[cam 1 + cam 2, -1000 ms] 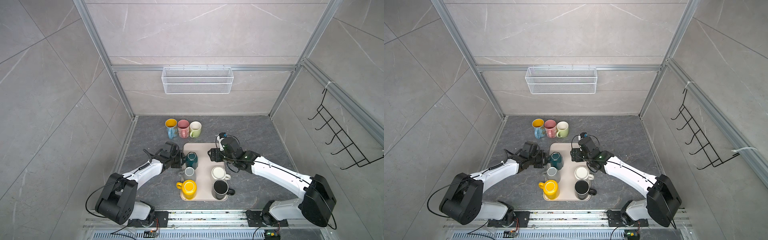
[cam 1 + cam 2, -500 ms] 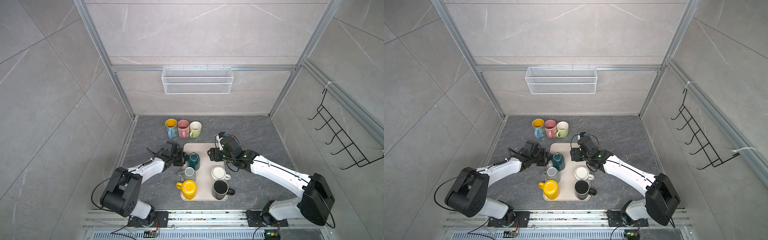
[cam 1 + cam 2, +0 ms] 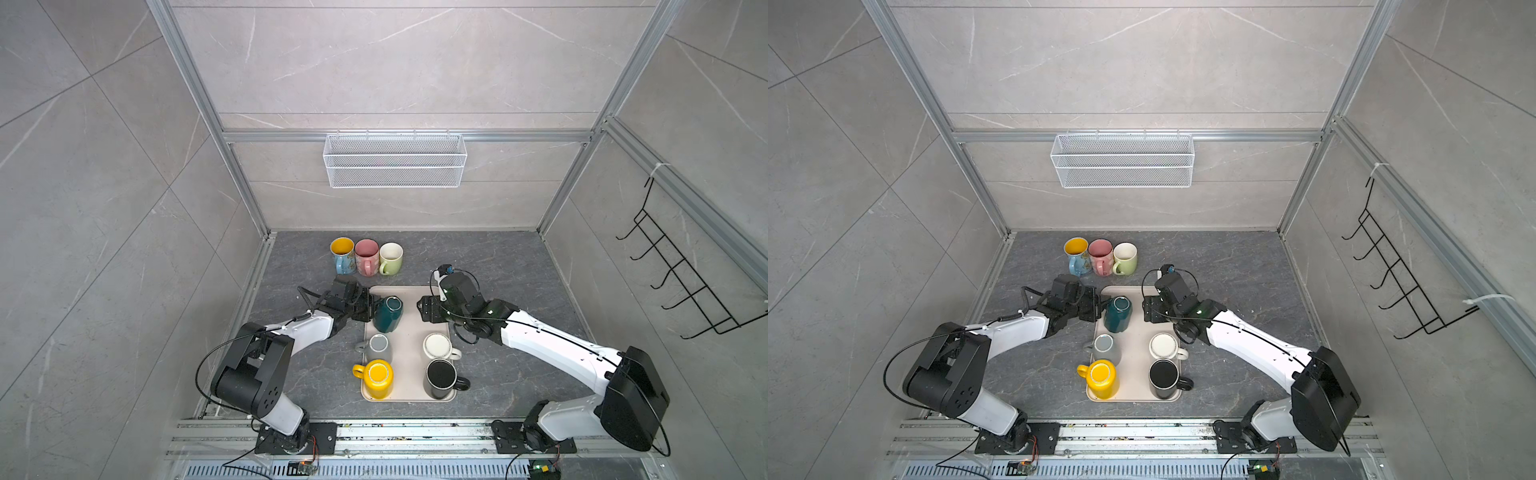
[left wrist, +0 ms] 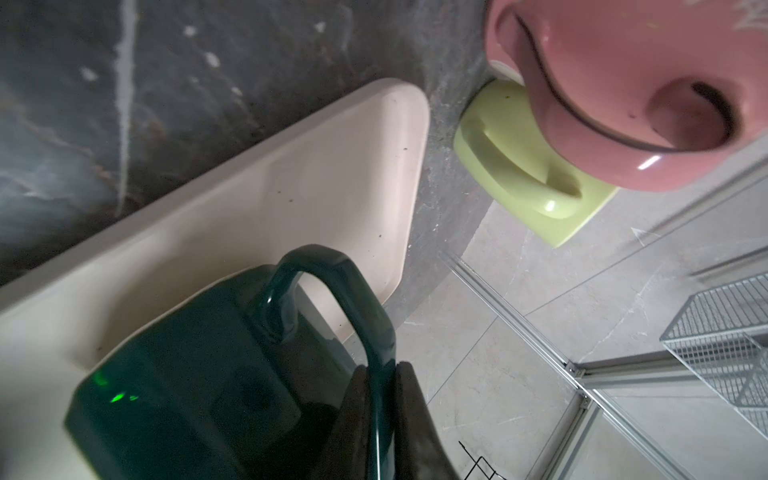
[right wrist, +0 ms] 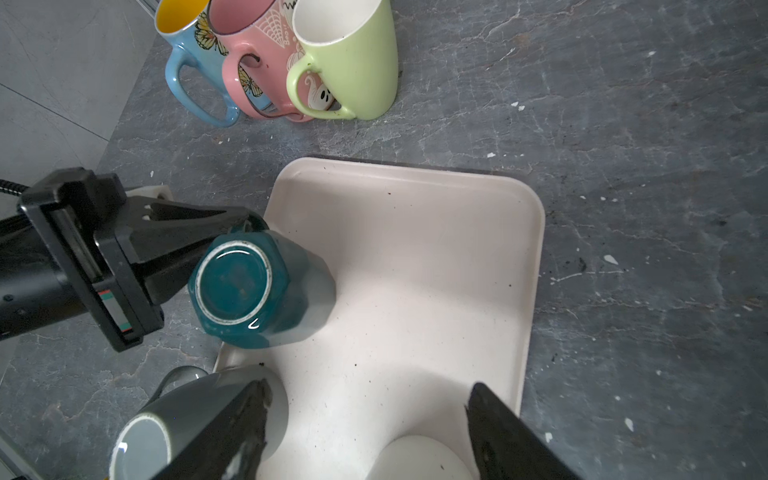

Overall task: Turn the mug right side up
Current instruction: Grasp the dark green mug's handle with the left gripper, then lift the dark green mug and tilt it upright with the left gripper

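Observation:
A dark teal mug (image 3: 388, 313) (image 3: 1118, 313) is held base up and tilted just over the back left of the beige tray (image 3: 419, 328) (image 3: 1139, 330). In the right wrist view its round base (image 5: 232, 282) faces the camera. My left gripper (image 3: 368, 309) (image 3: 1098, 309) (image 4: 381, 368) reaches in from the left and is shut on the mug's handle (image 4: 365, 299), one finger on each side of the loop. Over the back right of the tray (image 5: 415, 249) my right gripper (image 3: 423, 309) (image 3: 1148, 309) (image 5: 368, 399) hangs open, holding nothing, about a mug's width from the teal mug (image 5: 266, 295).
On the nearer part of the tray stand a grey mug (image 3: 378, 347), a yellow mug (image 3: 376, 376), a white mug (image 3: 438, 347) and a black mug (image 3: 440, 376). Blue (image 3: 343, 253), pink (image 3: 366, 255) and green (image 3: 390, 257) mugs stand upright behind it. A wire basket (image 3: 395, 160) hangs on the back wall.
My left gripper's jaws have closed onto the teal mug's handle. The right gripper has stayed open and almost still.

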Controlling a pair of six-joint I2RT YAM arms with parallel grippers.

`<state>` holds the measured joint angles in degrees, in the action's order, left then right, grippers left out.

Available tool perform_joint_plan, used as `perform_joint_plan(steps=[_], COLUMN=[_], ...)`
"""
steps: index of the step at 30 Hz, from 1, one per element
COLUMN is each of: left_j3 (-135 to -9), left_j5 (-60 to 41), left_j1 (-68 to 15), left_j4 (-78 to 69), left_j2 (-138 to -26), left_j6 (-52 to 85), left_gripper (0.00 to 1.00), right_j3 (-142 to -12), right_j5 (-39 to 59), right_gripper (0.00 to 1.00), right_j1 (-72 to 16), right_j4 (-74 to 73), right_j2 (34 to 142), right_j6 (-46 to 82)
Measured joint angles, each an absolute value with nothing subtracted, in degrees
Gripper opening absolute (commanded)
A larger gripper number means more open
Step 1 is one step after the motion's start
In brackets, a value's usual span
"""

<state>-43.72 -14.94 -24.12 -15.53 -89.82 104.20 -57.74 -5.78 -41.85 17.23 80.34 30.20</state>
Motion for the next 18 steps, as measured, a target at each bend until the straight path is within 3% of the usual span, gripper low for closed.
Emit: perform_joint_plan(steps=[18], left_j3=[-46.30], left_j5=[-10.07], left_j1=[-24.03], left_j4=[-11.53], left_j2=[-80.25], left_j6=[72.05], left_gripper=[0.00], right_j3=[-57.74], right_j5=[-5.56], right_gripper=[0.76], right_j1=[-41.85], right_j4=[18.04], right_j2=[80.14], right_j6=[30.22])
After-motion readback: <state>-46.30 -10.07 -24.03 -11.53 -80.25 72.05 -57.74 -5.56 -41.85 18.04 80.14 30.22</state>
